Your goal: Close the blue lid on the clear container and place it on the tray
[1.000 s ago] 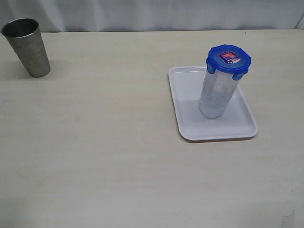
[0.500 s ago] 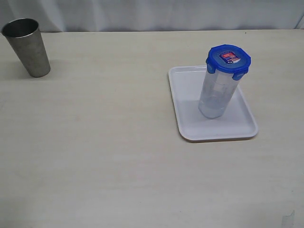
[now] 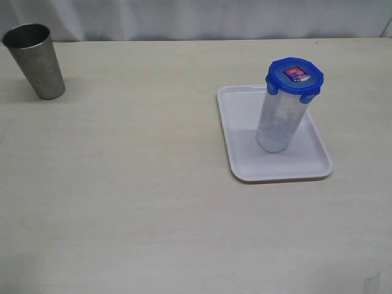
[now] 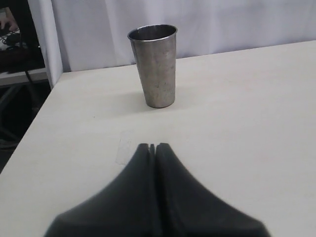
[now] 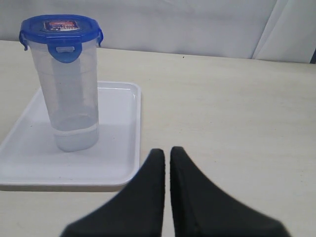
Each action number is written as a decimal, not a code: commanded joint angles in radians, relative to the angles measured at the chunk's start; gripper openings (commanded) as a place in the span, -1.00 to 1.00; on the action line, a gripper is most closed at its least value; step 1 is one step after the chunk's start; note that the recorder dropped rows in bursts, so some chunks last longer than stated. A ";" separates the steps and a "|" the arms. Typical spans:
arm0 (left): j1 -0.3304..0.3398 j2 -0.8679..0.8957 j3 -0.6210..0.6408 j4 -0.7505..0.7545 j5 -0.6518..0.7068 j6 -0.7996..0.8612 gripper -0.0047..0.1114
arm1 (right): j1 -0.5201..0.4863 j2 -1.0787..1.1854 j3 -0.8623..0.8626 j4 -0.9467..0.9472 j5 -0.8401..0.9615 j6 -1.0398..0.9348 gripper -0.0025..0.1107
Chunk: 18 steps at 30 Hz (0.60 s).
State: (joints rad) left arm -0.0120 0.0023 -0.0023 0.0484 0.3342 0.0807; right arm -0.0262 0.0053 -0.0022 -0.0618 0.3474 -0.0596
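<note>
Blue plastic tops the main piece: we see the small round bright-blue plastic lid (image 3: 294, 76) seated on the mouth of the tall translucent plastic container (image 3: 278, 122). Its red-and-blue sticker faces up and its snap tabs hang down over the rim. The container stands upright on the flat white rectangular plastic tray (image 3: 245, 144), with its base roughly in the middle, inside the low raised rim. The tray lies flat on the pale beige tabletop (image 3: 135, 190), right of the middle in the exterior view.

Well apart, near the far left corner, we find the grey stainless steel cup (image 3: 35, 60), upright with its mouth open. A white curtain (image 3: 196, 18) hangs behind the table.

Neither arm shows in the exterior view. From the wrist cameras, we see the left gripper (image 4: 152, 146) with its black jaws pressed together on nothing, pointing toward the steel cup and apart from it. The right gripper (image 5: 164, 150) has its jaws drawn together too, with only a thin slit between them. It holds nothing and sits beside the tray, touching neither tray nor container.
</note>
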 commanded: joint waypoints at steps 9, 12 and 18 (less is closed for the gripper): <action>0.047 -0.002 0.002 -0.003 -0.011 -0.029 -0.92 | -0.006 -0.005 0.002 0.001 -0.005 -0.004 -0.88; 0.047 -0.002 0.002 -0.003 -0.011 -0.029 -0.92 | -0.006 -0.005 0.002 0.001 -0.005 -0.004 -0.88; 0.047 -0.002 0.002 -0.006 -0.011 -0.029 -0.92 | -0.006 -0.005 0.002 0.001 -0.005 -0.004 -0.88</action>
State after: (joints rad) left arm 0.0341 0.0023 -0.0023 0.0465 0.3360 0.0586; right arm -0.0262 0.0053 -0.0022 -0.0618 0.3474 -0.0596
